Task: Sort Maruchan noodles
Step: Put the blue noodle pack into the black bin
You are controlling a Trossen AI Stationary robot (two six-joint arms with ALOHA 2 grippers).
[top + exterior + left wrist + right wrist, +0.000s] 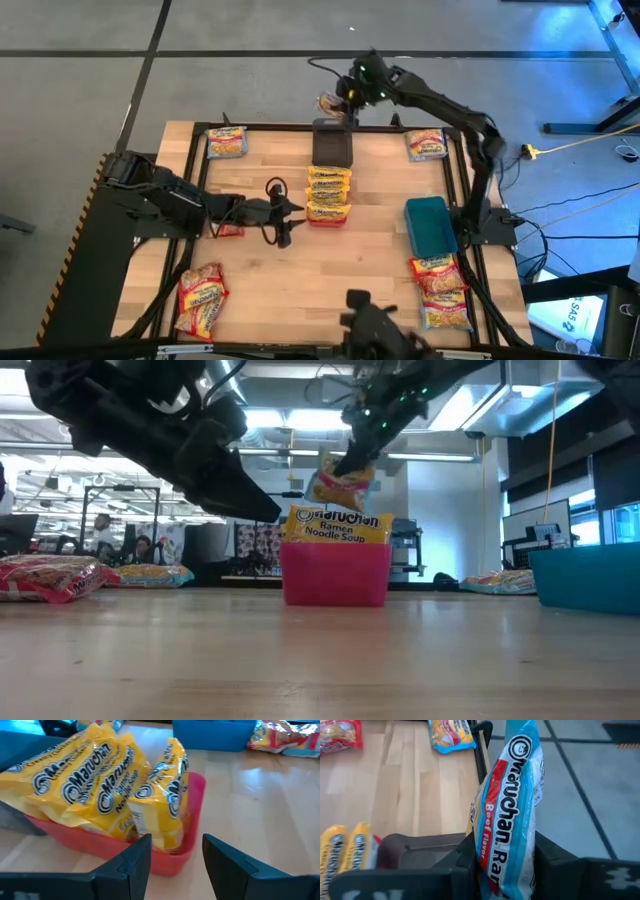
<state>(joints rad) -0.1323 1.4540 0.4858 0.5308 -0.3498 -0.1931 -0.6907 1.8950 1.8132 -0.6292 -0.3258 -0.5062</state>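
Right hand [345,98] clamps a beef packet [512,805], long axis upright, just beyond the grey bin [332,146]; left hand [290,212], fingers apart, waits beside the red bin [192,810].

I see my left gripper [176,862] with its fingers [132,865] apart and empty, just short of the red bin [192,827]. The bin stands on the wooden table [260,810] and is packed with yellow packets [100,785] standing on edge. Beyond it, at about 12 o'clock, sits a blue bin [212,735]. More packets [285,737] lie at about 2 o'clock.
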